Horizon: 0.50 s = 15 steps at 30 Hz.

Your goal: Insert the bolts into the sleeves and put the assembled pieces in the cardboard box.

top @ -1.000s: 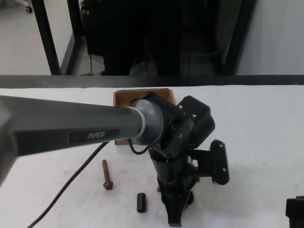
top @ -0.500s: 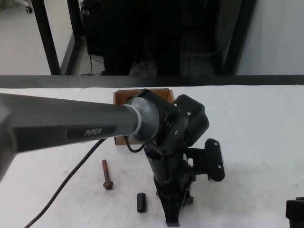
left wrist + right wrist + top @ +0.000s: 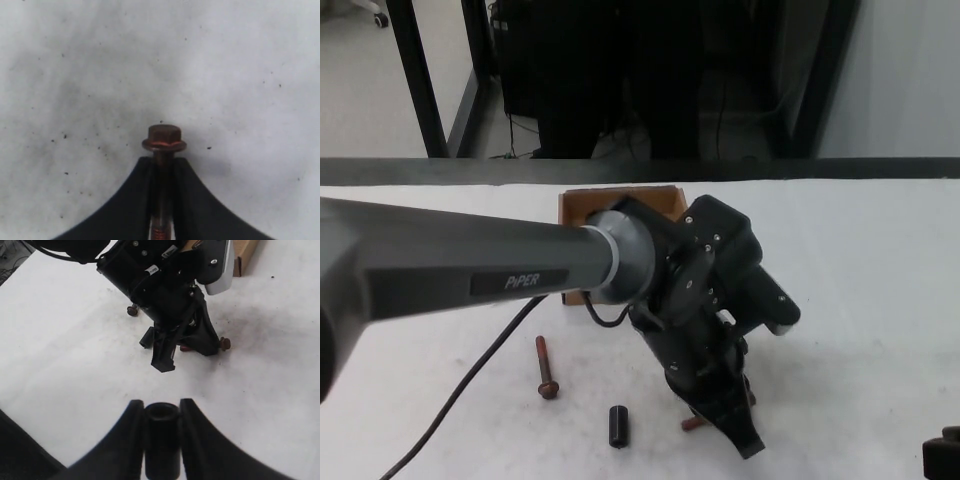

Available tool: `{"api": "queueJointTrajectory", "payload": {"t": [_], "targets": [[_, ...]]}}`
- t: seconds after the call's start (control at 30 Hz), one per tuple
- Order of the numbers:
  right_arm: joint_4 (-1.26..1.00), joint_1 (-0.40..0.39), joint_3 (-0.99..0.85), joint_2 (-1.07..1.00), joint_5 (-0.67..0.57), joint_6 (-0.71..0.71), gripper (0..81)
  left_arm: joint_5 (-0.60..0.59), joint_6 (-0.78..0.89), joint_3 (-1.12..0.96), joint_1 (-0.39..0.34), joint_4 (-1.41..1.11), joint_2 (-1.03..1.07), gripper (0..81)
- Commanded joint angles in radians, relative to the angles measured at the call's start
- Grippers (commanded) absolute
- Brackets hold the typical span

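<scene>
My left gripper (image 3: 162, 167) is shut on a rusty brown bolt (image 3: 164, 139), whose hex head sticks out past the fingertips just above the white bench. In the high view that gripper (image 3: 720, 410) points down at the bench's near middle, the bolt (image 3: 692, 423) crosswise between its fingers. My right gripper (image 3: 161, 407) is shut on a black sleeve (image 3: 161, 440), open end forward, at the near right. A second bolt (image 3: 545, 368) and a second black sleeve (image 3: 618, 425) lie loose on the bench beside the left gripper. The cardboard box (image 3: 578, 206) sits behind the left arm.
The left arm's thick grey link (image 3: 470, 270) spans the bench from the left, with a black cable (image 3: 470, 385) trailing under it. A dark rail (image 3: 640, 170) marks the bench's far edge. Bare white bench surface (image 3: 860, 260) lies to the right.
The left arm's wrist has turned and its gripper has swung to the right, still near the bench. The bolt's ends now show on both sides of its fingers.
</scene>
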State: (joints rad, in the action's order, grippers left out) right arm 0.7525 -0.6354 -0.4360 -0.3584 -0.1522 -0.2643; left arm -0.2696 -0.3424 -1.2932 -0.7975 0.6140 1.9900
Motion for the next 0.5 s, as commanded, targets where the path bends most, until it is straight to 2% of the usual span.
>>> {"api": "queueJointTrajectory", "payload": {"t": [0.0,0.1,0.47], "targets": [[0.000,-0.002,-0.002,0.007,-0.011,0.036,0.2,-0.044,0.062,0.014,-0.001,-0.021,-0.033,0.8],[0.000,-0.002,-0.002,0.007,-0.011,0.075,0.2,-0.097,0.145,0.073,0.013,-0.078,-0.101,0.8],[-0.059,-0.005,0.077,0.007,-0.040,0.100,0.2,-0.088,0.513,0.460,0.018,-0.511,-0.458,0.8]]}}
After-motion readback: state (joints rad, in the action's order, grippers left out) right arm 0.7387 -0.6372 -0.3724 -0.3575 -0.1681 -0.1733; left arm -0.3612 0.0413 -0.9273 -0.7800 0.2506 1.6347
